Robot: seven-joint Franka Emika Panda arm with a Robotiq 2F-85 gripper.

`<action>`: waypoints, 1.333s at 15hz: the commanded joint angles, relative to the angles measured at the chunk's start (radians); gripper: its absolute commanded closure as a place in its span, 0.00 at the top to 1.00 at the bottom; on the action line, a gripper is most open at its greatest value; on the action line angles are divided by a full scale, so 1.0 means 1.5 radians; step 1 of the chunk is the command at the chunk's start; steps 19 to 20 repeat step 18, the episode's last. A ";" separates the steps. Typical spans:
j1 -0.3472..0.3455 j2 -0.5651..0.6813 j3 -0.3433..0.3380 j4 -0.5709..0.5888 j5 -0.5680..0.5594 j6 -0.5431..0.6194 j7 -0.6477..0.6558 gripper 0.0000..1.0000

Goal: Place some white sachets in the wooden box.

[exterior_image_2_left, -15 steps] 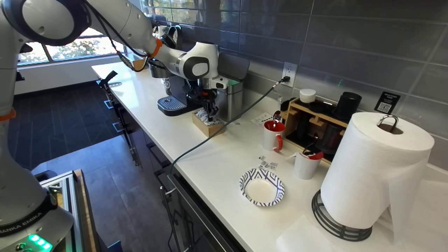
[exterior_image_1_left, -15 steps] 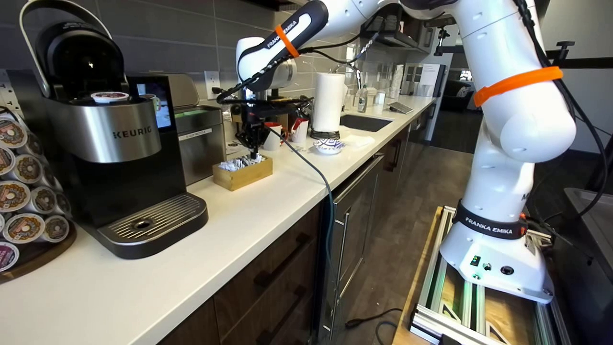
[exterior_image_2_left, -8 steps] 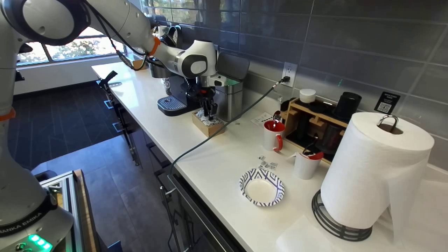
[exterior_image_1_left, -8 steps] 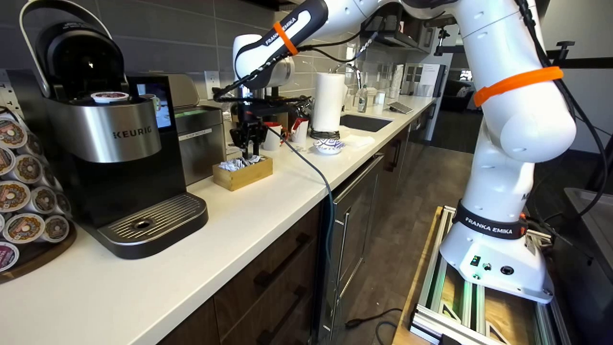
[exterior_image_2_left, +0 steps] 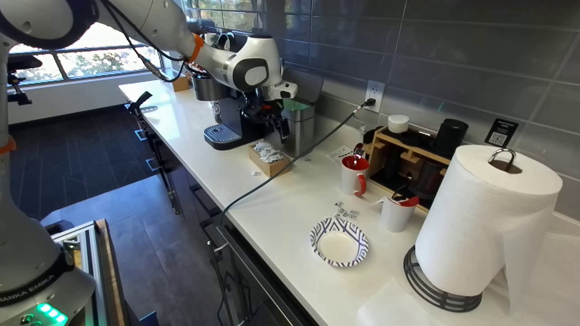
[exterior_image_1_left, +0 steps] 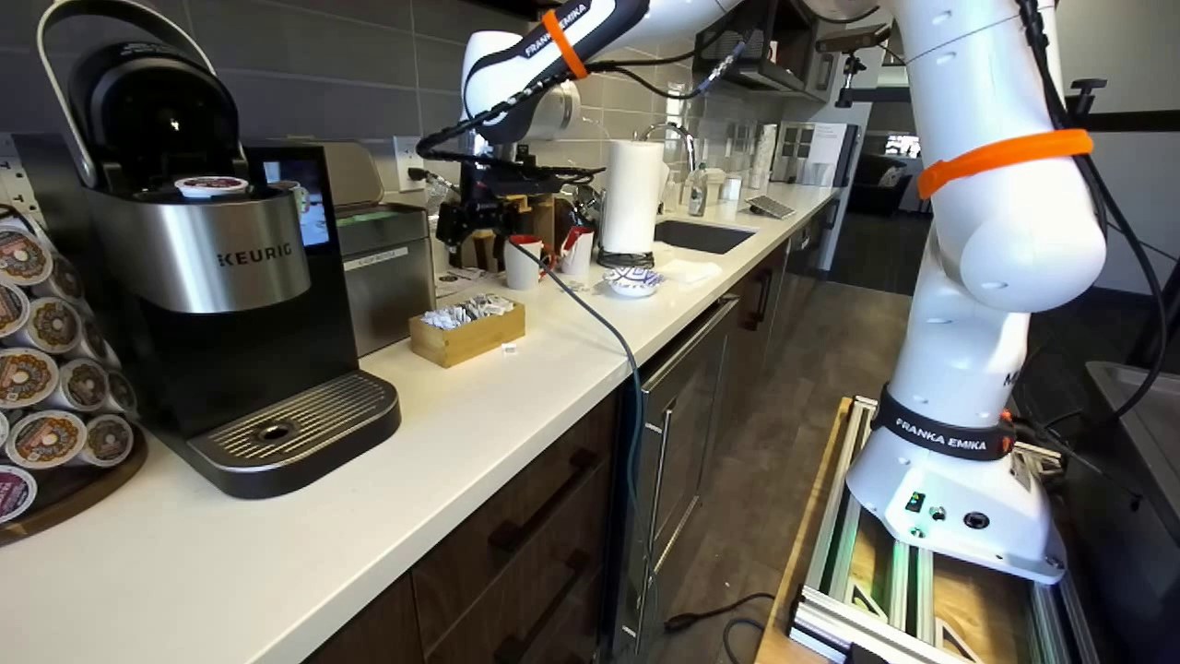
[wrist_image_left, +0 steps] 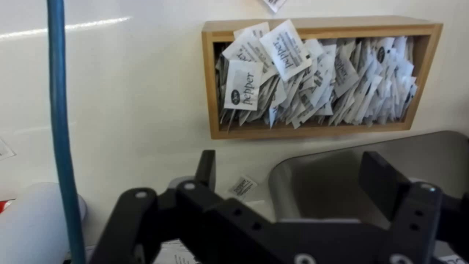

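Many boxed sachets [wrist_image_left: 322, 79], "pepper" legible — wrist view only

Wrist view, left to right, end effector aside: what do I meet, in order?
Loose sachet, cut off by the left edge → blue cable → wooden box packed with white sachets.
Left out for overlapping the box's span: upper loose sachet, lower loose sachet, grey metal container.
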 commanded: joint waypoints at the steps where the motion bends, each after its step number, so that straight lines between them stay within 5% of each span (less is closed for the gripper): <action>1: -0.023 -0.053 -0.010 -0.071 0.022 0.052 0.013 1.00; 3: -0.042 -0.076 -0.014 -0.104 0.039 0.061 -0.005 1.00; 5: -0.087 -0.115 0.015 -0.167 0.122 0.116 -0.133 1.00; 11: -0.303 -0.233 0.250 -0.326 0.375 0.253 -0.451 1.00; 14: -0.359 -0.259 0.282 -0.322 0.538 0.253 -0.604 1.00; 15: -0.318 -0.231 0.261 -0.304 0.458 0.247 -0.520 1.00; 20: -0.326 -0.238 0.262 -0.304 0.469 0.246 -0.536 1.00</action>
